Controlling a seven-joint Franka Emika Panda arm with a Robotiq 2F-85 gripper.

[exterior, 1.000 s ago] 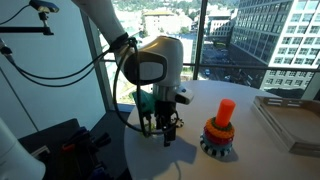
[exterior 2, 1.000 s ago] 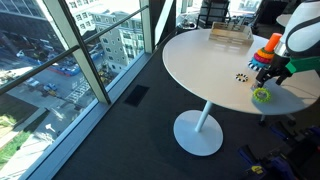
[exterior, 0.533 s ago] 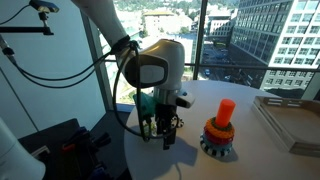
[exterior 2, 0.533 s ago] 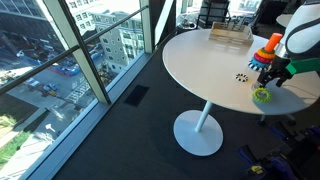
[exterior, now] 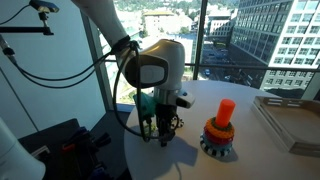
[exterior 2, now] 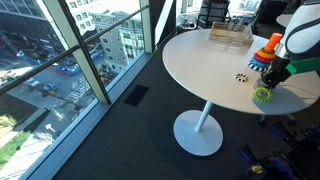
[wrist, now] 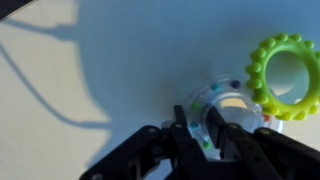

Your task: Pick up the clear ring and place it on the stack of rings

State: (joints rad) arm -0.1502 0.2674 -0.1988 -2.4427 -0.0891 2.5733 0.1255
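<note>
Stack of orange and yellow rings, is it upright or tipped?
Upright: the stack of rings has its orange-red peg standing vertical.

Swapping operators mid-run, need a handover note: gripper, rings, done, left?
Gripper: low at the round white table, fingers either side of the flat see-through plastic ring rim; clamped or not, cannot tell.
See-through ring: lying on the table beside the yellow-green toothed ring.
Orange-red peg stack on black-and-white base: upright, apart from the gripper.
Done: approach.
Left: confirm grip, lift, carry, drop over the peg.
</note>
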